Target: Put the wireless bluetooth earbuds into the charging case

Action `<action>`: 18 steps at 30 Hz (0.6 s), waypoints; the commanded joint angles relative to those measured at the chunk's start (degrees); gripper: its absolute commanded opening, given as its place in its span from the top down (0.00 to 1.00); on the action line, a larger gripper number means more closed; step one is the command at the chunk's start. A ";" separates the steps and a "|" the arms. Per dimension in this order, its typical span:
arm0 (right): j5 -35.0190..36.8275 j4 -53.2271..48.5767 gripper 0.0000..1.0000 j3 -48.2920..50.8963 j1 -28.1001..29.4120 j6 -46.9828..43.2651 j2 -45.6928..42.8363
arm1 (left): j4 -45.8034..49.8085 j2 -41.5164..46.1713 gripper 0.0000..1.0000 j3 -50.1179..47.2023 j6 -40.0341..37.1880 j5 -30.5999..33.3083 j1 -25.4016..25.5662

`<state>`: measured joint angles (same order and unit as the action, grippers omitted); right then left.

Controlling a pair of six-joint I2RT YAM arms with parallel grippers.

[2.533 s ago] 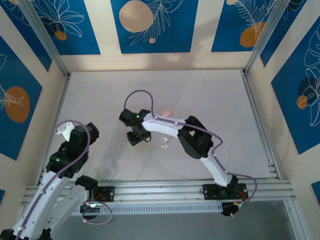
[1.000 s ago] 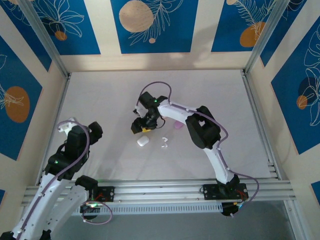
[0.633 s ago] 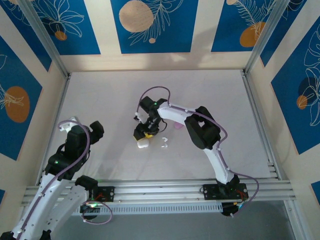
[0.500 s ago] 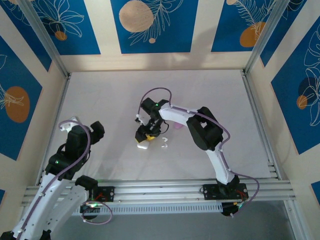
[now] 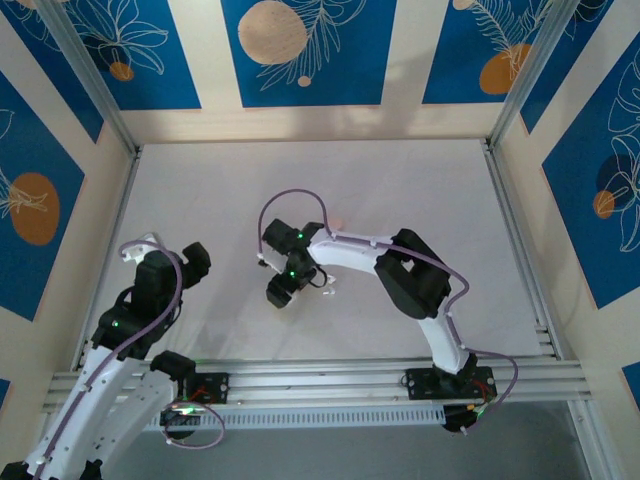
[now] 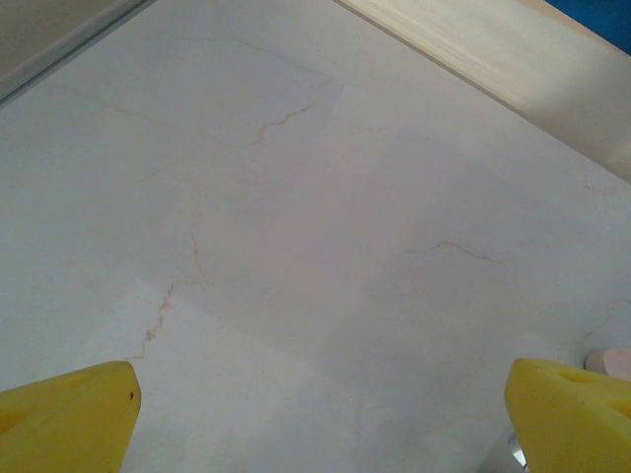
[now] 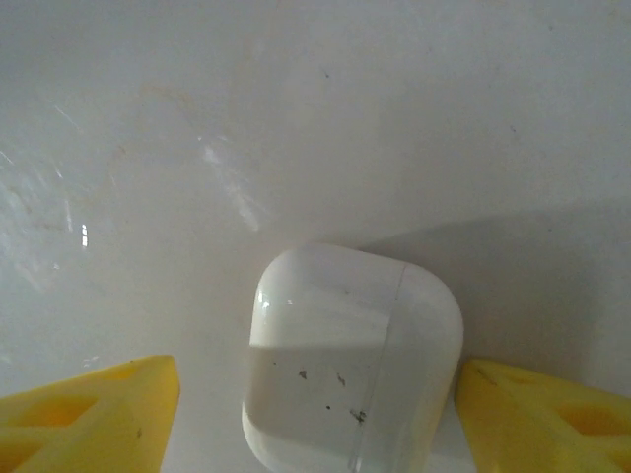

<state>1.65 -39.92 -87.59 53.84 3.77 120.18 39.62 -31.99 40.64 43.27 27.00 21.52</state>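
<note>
The charging case [image 7: 350, 374] is white, tool fingertips [image 7: 89, 409] yellow, walls [image 5: 345, 70] blue with leaves.

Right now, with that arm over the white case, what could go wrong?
The case sits off-centre between the right jaws, nearer one finger; closing could skid it on the table. Its lid looks shut, so nothing fits in yet. The buds lie beside the arm and could be knocked.

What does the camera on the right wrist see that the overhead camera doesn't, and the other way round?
Right wrist: a glossy white pebble-shaped charging case lying between yellow fingertips. Overhead: the white left arm, blue patterned walls, and tiny white earbuds beside the right gripper. Shared: the pale table and that gripper.
</note>
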 commanded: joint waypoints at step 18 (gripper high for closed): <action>8.81 14.54 0.56 14.38 3.33 -7.91 -10.67 | -4.34 0.13 0.10 -0.31 -4.99 -4.50 -0.51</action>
<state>10.55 -28.75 -75.77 56.75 -2.79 113.32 38.52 -31.99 40.64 41.19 25.63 21.52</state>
